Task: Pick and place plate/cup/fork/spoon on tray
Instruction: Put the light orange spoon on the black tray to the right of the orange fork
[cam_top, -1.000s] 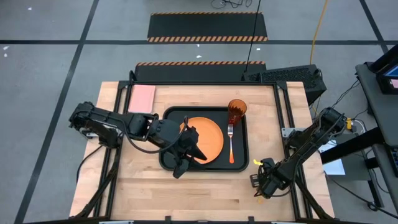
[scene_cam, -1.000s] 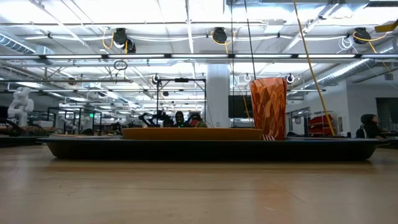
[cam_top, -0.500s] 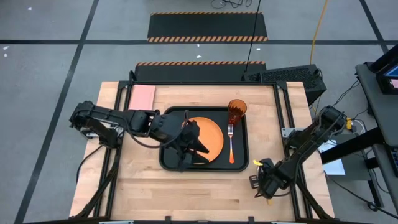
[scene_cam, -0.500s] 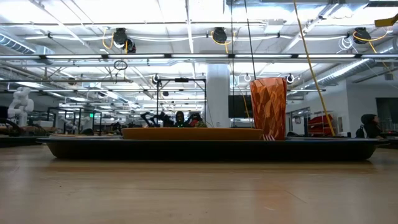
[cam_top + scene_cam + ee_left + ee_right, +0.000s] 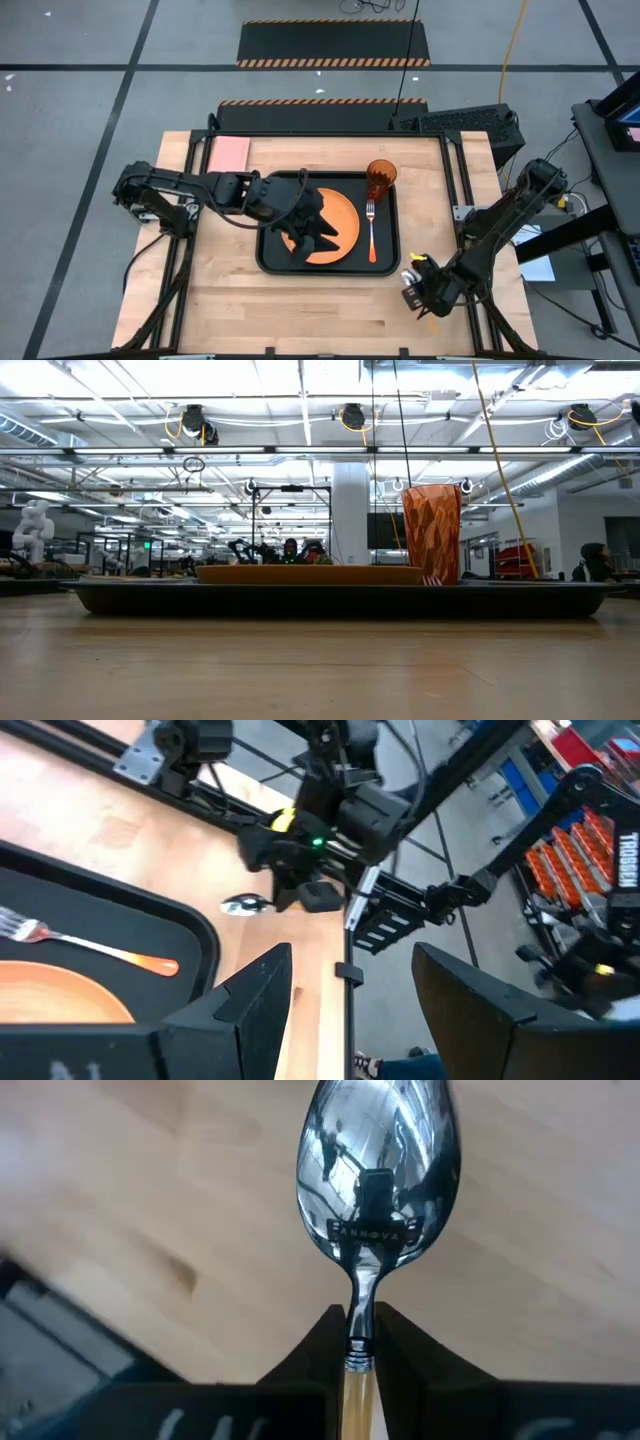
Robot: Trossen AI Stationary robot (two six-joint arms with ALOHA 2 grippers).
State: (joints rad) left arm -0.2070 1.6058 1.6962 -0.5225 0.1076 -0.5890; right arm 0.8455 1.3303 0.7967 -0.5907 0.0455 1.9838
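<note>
The tray point(image 5: 329, 262) is set in the middle of the wooden counter point(image 5: 250, 310). On the tray, the orange plate point(image 5: 343, 225) is laid flat, and the fork point(image 5: 371, 232) is placed just to its right, tines toward the cup point(image 5: 381, 179). The cup is stood upright in the tray's far right corner.

The left arm is stretched out across the tray from the left side, and the left gripper point(image 5: 318, 232) is held over the plate. Its fingers point(image 5: 262, 992) are spread open, with nothing between them.

The right arm is bent low at the counter's front right edge. The spoon point(image 5: 375, 1175) is pinched by its neck in the closed fingers of the right gripper point(image 5: 360, 1342), just above the wood, right of the tray.
</note>
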